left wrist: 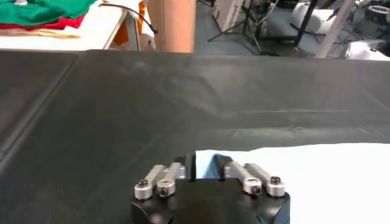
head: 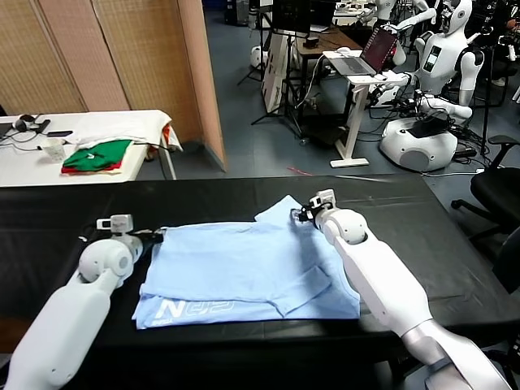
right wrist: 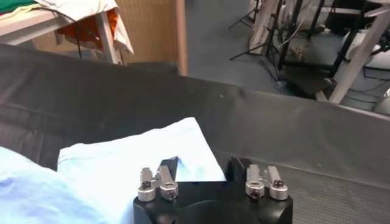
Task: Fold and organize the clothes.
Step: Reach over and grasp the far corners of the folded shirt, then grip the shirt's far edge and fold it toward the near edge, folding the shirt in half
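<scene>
A: Where is the T-shirt (head: 244, 272)?

B: Centre of the head view, lying on the black table (head: 65, 215), partly folded, with white lettering along its lower-left edge. One sleeve sticks out toward the upper right of the cloth.

A: And the claws?

B: The left gripper (head: 156, 237) sits at the shirt's upper-left corner, jaws spread wide, with the cloth edge between the fingers in its wrist view. The right gripper (head: 302, 214) hovers over that sleeve; its jaws also look spread, holding nothing.

A: So the step in hand?

B: I judge it is pinching both far corners for the next fold. To do it well, each claw should go low enough to catch the thin fabric, close together, lift evenly, and keep the edge taut so it lands square.

A: Risks?

B: Catching one layer only, or dragging the shirt askew.
</scene>
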Tool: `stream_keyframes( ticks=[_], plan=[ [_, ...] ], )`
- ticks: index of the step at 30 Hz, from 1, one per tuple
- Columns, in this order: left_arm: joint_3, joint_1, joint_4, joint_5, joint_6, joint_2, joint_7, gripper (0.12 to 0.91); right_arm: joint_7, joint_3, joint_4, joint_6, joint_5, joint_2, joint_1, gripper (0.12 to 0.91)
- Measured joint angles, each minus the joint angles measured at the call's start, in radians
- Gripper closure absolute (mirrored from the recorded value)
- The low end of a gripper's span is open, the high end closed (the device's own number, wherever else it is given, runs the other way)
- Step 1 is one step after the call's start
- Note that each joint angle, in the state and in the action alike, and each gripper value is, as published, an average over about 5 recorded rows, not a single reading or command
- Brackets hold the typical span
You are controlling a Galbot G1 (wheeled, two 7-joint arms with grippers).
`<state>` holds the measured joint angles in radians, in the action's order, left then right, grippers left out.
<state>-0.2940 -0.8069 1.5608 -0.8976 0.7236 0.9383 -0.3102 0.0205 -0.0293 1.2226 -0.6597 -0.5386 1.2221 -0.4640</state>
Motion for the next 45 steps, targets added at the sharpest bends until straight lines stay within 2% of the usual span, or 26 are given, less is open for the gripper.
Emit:
stream_keyframes(
  ticks=[2, 5, 8, 13, 16, 23, 30, 36, 45],
  plan=[
    [0.001, -0.004, -0.002, 0.002, 0.003, 0.002, 0.002, 0.137, 0.0, -0.003, -0.01, 0.002, 0.001, 0.008, 0.003, 0.207],
    [0.002, -0.01, -0.006, 0.007, 0.006, 0.004, 0.008, 0.218, -0.001, -0.007, -0.019, 0.002, 0.001, 0.015, 0.008, 0.256],
    [0.002, -0.013, -0.01, 0.013, 0.007, 0.004, 0.02, 0.349, -0.004, -0.01, -0.026, 0.002, 0.001, 0.017, 0.012, 0.312],
    [0.002, -0.014, -0.014, 0.026, 0.007, 0.003, 0.05, 0.66, -0.006, -0.012, -0.031, 0.003, 0.001, 0.018, 0.011, 0.447],
    [0.007, -0.008, -0.021, 0.029, 0.005, 0.005, 0.056, 0.79, -0.008, -0.011, -0.032, 0.006, 0.001, 0.017, 0.009, 0.527],
    [0.018, 0.004, -0.03, 0.048, -0.008, 0.005, 0.081, 0.862, 0.005, 0.004, -0.025, 0.04, 0.003, 0.016, -0.005, 0.763],
    [0.004, -0.022, 0.014, 0.04, -0.025, -0.003, 0.059, 0.886, 0.007, 0.023, 0.02, 0.098, 0.013, -0.006, -0.037, 0.868],
    [-0.026, -0.07, 0.083, 0.007, -0.029, -0.022, 0.032, 0.886, 0.006, 0.053, 0.109, 0.137, 0.015, -0.036, -0.079, 0.884],
    [-0.091, -0.181, 0.227, -0.004, -0.036, -0.086, 0.024, 0.886, 0.007, 0.127, 0.293, 0.113, 0.034, -0.1, -0.181, 0.884]
  ],
)
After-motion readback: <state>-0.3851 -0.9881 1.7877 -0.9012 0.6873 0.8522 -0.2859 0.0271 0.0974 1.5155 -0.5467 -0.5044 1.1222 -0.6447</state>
